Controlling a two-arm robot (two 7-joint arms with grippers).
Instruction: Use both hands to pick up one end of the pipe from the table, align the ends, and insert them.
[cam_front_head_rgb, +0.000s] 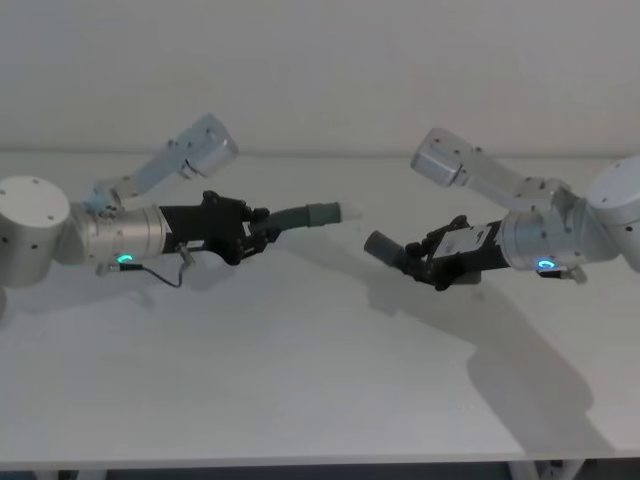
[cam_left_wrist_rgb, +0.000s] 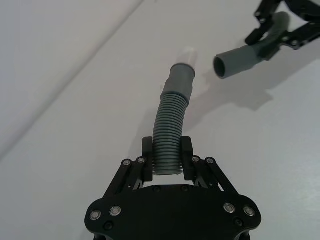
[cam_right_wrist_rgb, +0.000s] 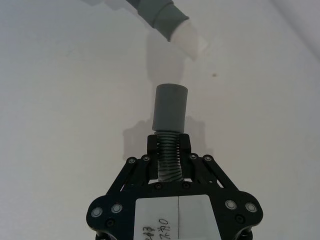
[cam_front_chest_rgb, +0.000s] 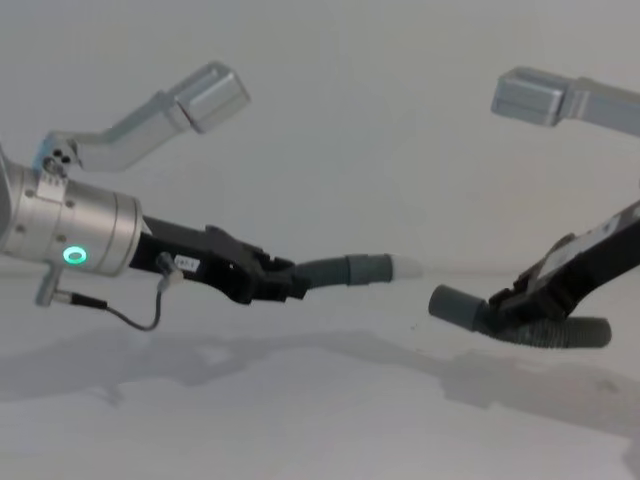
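Right black clamp end effector (cam_right_wrist_rgb: 168, 150) pinches a grey ribbed hose piece (cam_right_wrist_rgb: 168, 162), plain grey cuff (cam_right_wrist_rgb: 169, 113) sticking out front. Just past it, apart: white-tipped cuff (cam_front_head_rgb: 331, 213) of 2nd ribbed hose (cam_left_wrist_rgb: 169, 132), pinched by left end effector (cam_left_wrist_rgb: 167, 156). Both above white table (cam_front_head_rgb: 300, 380).

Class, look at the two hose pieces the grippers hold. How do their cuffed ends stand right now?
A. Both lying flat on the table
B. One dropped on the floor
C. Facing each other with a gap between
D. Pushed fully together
C: the white-tipped cuff in the left gripper and the plain grey cuff in the right gripper point toward each other, apart.
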